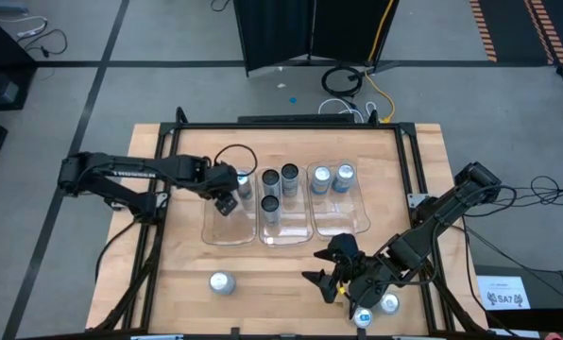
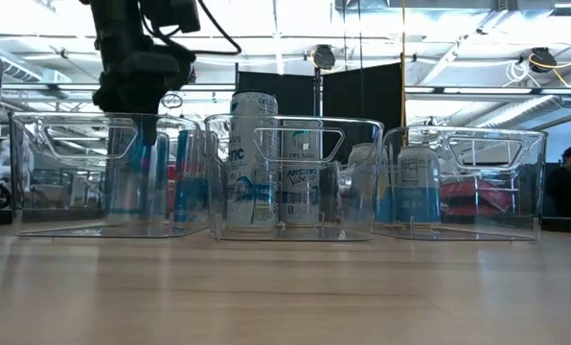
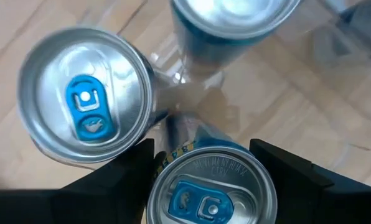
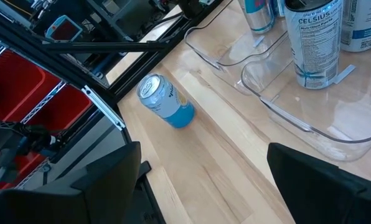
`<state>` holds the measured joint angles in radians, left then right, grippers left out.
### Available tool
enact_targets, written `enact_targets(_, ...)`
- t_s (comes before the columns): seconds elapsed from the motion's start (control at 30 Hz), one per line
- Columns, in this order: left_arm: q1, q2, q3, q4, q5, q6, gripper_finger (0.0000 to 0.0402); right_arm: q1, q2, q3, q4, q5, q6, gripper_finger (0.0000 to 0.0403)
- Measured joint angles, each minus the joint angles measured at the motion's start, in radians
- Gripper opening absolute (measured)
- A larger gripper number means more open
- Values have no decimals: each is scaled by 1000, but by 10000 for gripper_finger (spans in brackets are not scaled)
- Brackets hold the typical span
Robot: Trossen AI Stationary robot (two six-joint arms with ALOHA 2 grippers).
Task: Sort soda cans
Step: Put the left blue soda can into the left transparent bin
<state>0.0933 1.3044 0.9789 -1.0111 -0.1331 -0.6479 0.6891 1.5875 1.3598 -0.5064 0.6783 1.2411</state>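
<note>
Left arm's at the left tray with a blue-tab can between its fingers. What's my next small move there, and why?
Probably open the left gripper wider and lift straight up. The can between its fingers stands upright in the left tray beside other blue-tab cans, so it looks placed; a straight lift avoids knocking its neighbours.

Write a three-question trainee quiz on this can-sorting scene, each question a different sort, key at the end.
1. True or false: the middle tray holds three dark-topped cans.
2. Which gripper is at the left tray? A) left gripper B) right gripper
3. Fill in: the lone can on the table's near left side stands ____ the trays.

Key:
1. True
2. A; its fingers sit either side of a blue-tabbed can
3. Outside
</note>
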Motion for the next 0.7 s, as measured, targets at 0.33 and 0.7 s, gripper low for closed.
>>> enact_targets(0.33,-2,13,-24,7,-15,-1,276,0,0,0,0,-4,-1,341)
enact_targets(0.7,-2,14,-25,33,-9,-26,279,0,0,0,0,-4,-7,341)
